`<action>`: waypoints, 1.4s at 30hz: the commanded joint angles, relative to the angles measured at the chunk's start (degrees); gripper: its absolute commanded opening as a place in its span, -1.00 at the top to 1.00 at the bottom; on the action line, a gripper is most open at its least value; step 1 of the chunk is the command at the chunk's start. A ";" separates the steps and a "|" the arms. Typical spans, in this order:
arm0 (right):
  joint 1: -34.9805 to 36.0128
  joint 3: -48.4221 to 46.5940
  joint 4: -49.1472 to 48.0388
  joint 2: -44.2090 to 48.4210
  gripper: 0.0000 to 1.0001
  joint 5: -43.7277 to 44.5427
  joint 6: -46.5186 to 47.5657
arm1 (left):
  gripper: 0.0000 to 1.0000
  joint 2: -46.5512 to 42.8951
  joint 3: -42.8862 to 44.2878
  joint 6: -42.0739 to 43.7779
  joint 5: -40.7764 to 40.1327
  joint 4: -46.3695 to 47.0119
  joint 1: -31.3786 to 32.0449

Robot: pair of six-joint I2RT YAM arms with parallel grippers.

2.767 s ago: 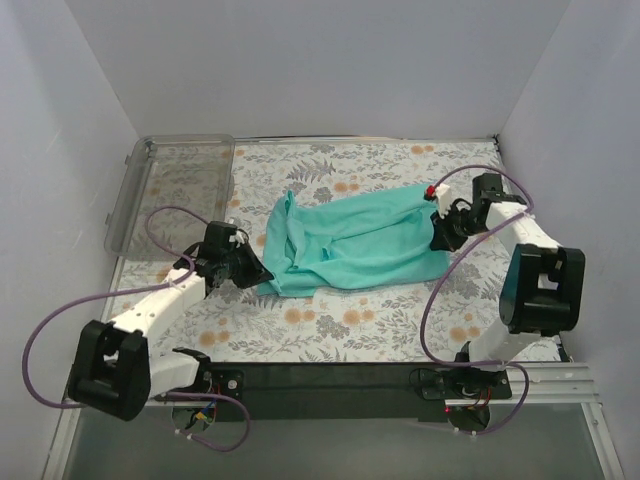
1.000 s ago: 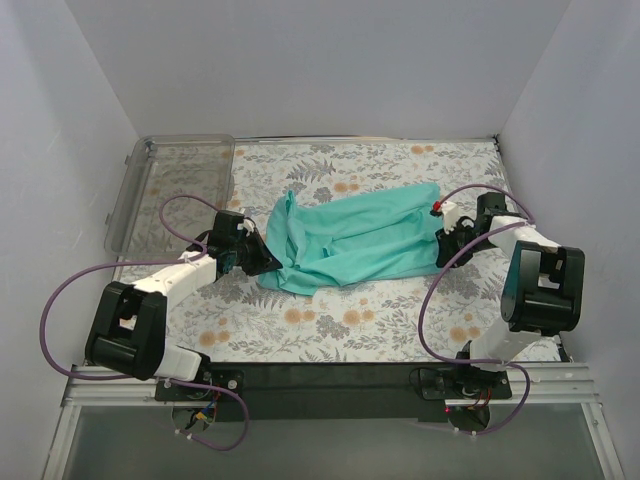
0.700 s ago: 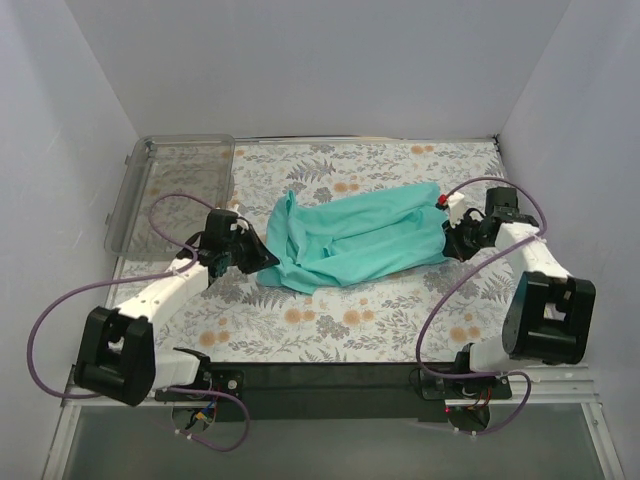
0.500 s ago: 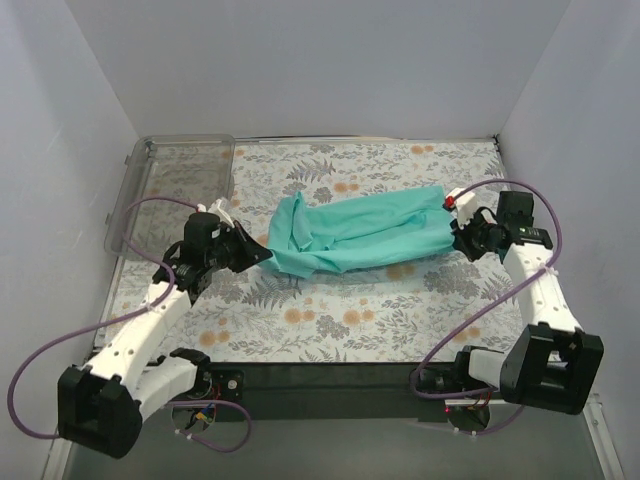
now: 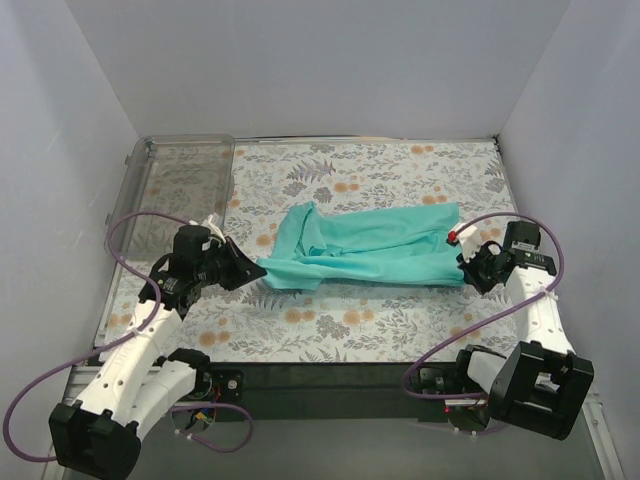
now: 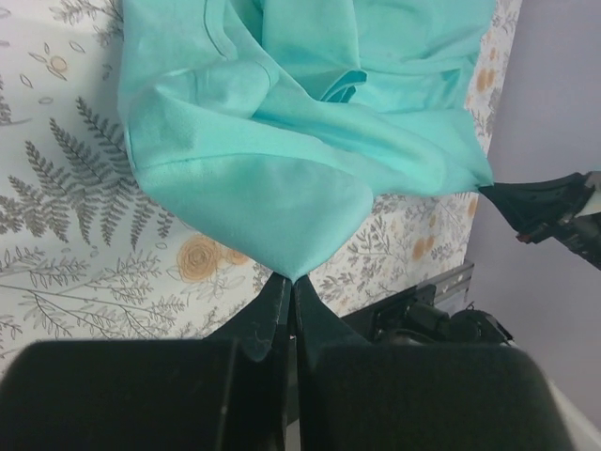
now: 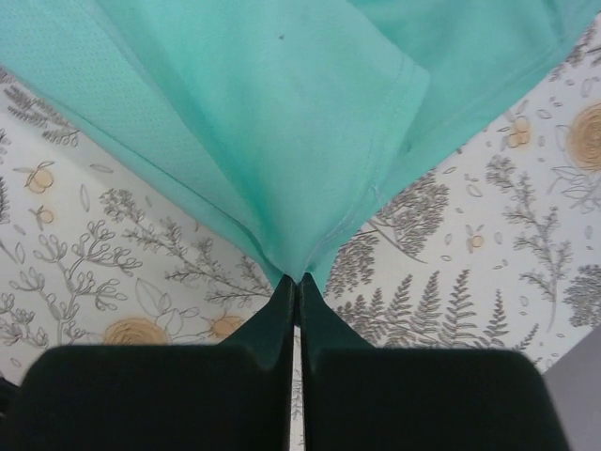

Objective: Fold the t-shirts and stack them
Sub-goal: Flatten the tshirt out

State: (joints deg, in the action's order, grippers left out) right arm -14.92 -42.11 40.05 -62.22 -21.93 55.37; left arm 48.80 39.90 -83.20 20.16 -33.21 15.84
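One teal-green t-shirt (image 5: 365, 245) lies stretched between my two grippers on the flowered table, bunched and creased toward its left end. My left gripper (image 5: 258, 266) is shut on the t-shirt's left corner; in the left wrist view the t-shirt (image 6: 282, 141) tapers to a point pinched at the left gripper (image 6: 293, 279). My right gripper (image 5: 462, 264) is shut on the right corner. In the right wrist view the t-shirt (image 7: 272, 122) gathers into folds that run down into the right gripper (image 7: 298, 278).
A clear plastic bin (image 5: 170, 188) lies at the back left, against the left wall. White walls close in the table (image 5: 340, 325) on three sides. The black base rail (image 5: 330, 380) runs along the near edge.
The left arm has risen, lifting its end of the t-shirt, and the right arm has pulled outward and toward the near edge, drawing the t-shirt out longer and flatter. The right gripper closed on the right corner.
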 commanded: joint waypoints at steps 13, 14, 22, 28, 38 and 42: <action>-0.90 1.77 13.92 6.33 0.97 -4.16 15.92 | 1.00 -6.88 -0.18 -0.47 7.70 -10.74 -0.37; -0.99 0.37 13.13 4.58 0.97 -5.04 14.43 | 1.00 -5.04 0.44 -0.73 7.44 -9.25 -0.37; -0.99 -31.66 6.63 -7.90 0.97 -17.78 -6.05 | 1.00 21.48 32.17 0.23 2.25 6.66 -1.68; -0.99 -54.45 -5.58 -17.93 0.97 -18.23 -27.05 | 1.00 43.63 67.02 -0.82 2.07 9.30 -2.65; -1.17 -43.03 -25.71 -3.02 0.97 -17.17 -38.42 | 1.00 32.19 65.43 2.42 -1.79 19.40 -3.09; -1.34 -32.09 -21.61 -2.82 0.97 -19.55 -30.44 | 1.00 25.31 41.57 2.17 1.18 22.57 -4.50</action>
State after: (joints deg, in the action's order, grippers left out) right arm -15.75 -81.06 18.59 -62.50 -39.86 21.34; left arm 76.53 94.96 -82.08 20.60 -13.15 12.64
